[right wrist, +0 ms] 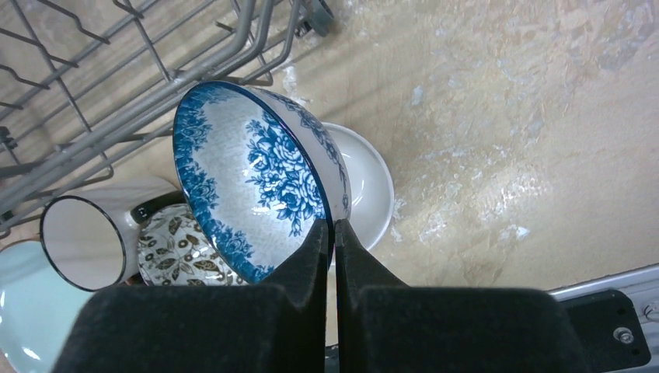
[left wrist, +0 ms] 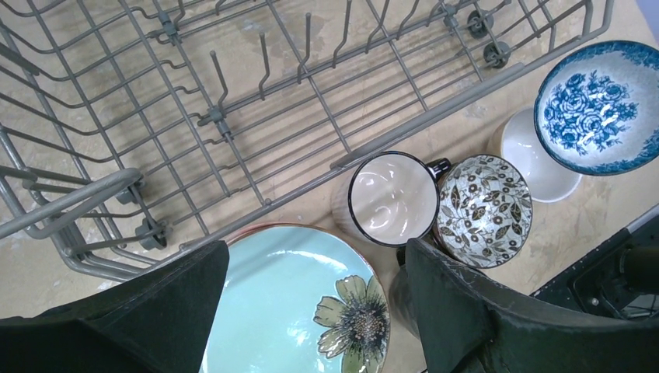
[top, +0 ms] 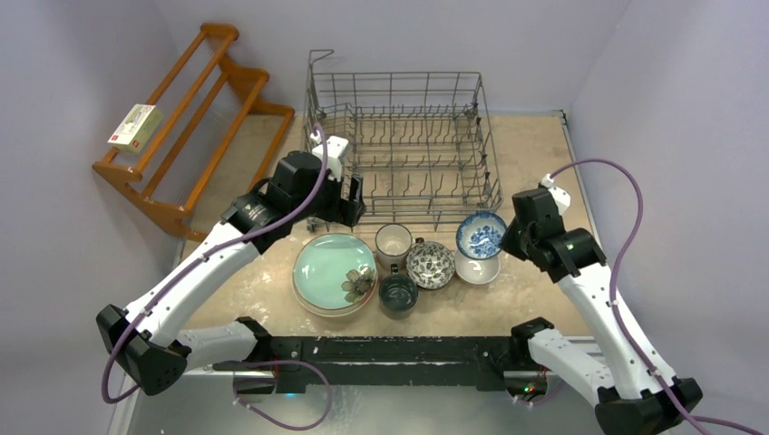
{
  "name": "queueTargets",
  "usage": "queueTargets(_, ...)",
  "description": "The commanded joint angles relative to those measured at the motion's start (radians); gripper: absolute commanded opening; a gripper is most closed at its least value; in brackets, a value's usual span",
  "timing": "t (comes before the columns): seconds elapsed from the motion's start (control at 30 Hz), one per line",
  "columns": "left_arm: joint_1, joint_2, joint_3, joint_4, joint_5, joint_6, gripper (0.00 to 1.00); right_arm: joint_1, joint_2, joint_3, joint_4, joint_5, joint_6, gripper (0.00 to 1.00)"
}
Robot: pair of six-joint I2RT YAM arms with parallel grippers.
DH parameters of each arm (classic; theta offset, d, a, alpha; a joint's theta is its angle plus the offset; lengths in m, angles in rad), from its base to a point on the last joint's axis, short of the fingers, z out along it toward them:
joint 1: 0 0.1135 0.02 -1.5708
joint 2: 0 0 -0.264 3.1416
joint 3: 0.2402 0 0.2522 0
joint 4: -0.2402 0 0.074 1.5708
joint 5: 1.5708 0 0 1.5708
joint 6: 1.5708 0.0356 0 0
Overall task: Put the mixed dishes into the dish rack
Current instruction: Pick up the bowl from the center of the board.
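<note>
R gripper (right wrist: 334, 233) is pinching the rim of the blue bowl (right wrist: 256, 171), fingers closed tight with the wall between them: one pad inside, one outside. A rim pinch suits it, since the bowl's too wide to span. The bowl is hanging just above the white bowl (right wrist: 365, 186), beside the rack's (top: 408, 154) front right corner, and isn't loaded yet. It's tipping, mouth facing up and left, toward the mugs. It's round, so no long axis, and the mouth axis is leaning. How steeply is prob. hard to say from the top view.

L gripper (left wrist: 311, 252) is hovering w/ fingers wide apart, holding nothing, over the mint plate (top: 331, 267) by the rack's front left, likely getting ready to take the blue bowl from the R gripper. The rack is sitting empty, tines pointing up, long side running L-R.
</note>
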Motion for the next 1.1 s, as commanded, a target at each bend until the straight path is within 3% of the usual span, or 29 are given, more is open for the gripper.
queueTargets(0.0,-0.007,0.014,0.041,0.024,0.056,-0.024,0.82,0.005,-0.025,0.075,-0.01,0.042,-0.02,0.0)
queueTargets(0.73,-0.013,0.03,-0.061,0.194,0.334,-0.164,0.79,0.005,-0.04,0.1,0.199,-0.429,-0.279,0.0)
queueTargets(1.07,-0.054,0.032,-0.11,0.254,0.352,-0.25,0.77,0.012,0.042,0.083,0.312,-0.576,-0.328,0.0)
